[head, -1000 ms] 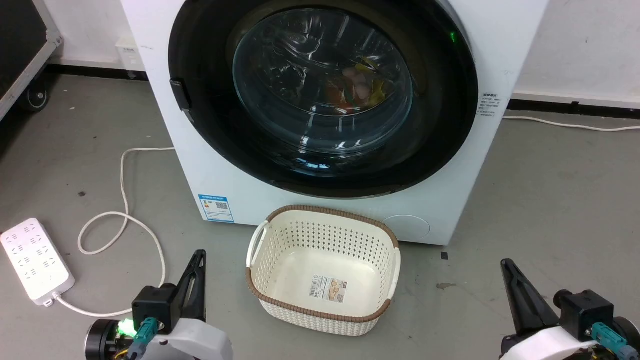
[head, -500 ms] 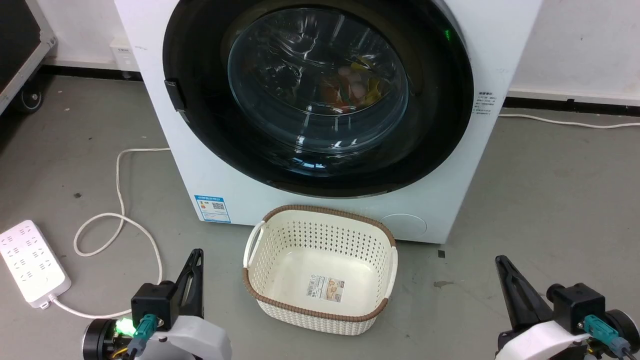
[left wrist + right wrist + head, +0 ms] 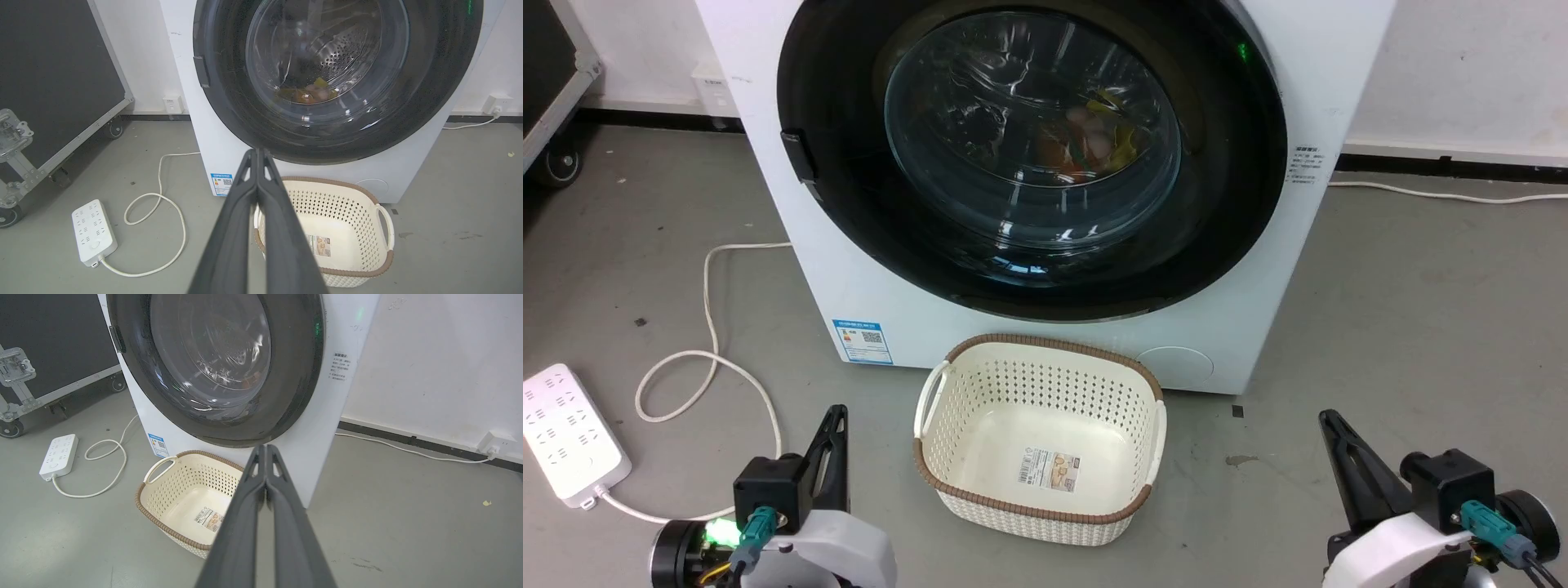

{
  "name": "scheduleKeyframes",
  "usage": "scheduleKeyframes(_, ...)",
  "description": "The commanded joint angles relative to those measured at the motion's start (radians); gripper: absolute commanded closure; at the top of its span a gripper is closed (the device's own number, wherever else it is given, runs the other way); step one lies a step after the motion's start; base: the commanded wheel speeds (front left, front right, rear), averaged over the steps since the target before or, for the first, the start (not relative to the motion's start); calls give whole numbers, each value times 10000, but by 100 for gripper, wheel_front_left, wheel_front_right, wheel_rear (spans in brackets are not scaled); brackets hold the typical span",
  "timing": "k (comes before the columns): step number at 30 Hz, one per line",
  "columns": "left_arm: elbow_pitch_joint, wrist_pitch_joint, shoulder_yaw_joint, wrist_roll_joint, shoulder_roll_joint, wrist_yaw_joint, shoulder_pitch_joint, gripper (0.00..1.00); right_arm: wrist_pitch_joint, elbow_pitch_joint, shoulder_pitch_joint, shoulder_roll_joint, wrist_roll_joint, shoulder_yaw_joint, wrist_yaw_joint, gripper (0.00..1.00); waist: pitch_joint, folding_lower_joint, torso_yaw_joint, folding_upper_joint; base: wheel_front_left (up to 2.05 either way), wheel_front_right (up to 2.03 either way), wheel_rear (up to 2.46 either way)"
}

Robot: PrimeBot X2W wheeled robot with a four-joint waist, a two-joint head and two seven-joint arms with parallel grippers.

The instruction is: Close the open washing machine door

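Hovering apart from the washing machine door, left jaws and right jaws pressed together, holding nothing

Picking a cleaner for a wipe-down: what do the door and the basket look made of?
Door: the wide black rim looks like smooth, slightly glossy plastic. The window looks like clear glass, given its sharp reflections and the see-through view inside. Basket: likely moulded cream plastic, matte, with punched holes and a brown woven-look edge band.
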Motion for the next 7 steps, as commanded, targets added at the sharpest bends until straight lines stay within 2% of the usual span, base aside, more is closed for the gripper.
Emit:
scheduleKeyframes(1,-70,41,54,81,-19,50,-9,100,49,-72,-127,37,-96,25,-7,100,2,0,-7,0,0,0,0)
scheduleKeyframes(7,-93,83,70,101,-26,62,-9,100,91,-81,-146,38,-126,41,-7,100,5,0,-22,0,0,0,0)
